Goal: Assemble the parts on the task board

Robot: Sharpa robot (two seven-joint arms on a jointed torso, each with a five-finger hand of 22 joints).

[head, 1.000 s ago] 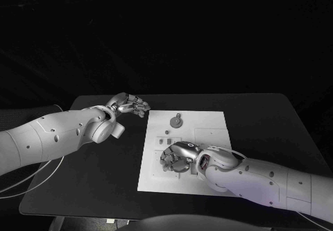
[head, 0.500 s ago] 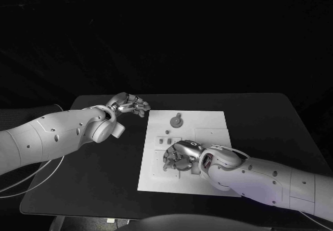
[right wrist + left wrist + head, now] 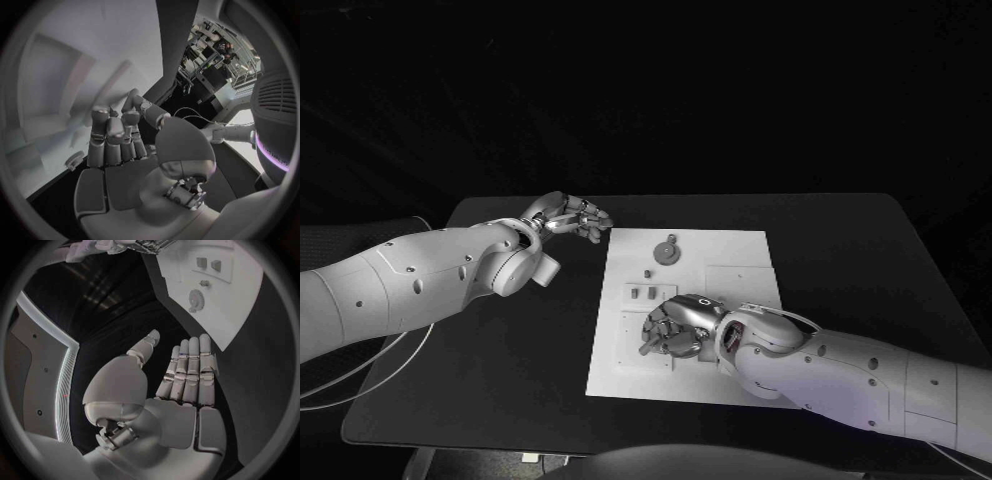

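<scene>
— What is there besides the work itself?

— A black table, matt and dark, with rounded corners. In the head view its far edge runs straight across, and its sides spread wider toward the near edge.

— Does it show from elsewhere?

— Yes, the left wrist view has the same dark surface, bent by the lens.

— Anything lying about it?

— A thin pale cable at the table's left side. It sags in a loose curve across the table's edge and runs out of the picture. A second strand follows just beneath it.

— And behind the table?

— Plain darkness; I cannot tell what stands there.
</scene>
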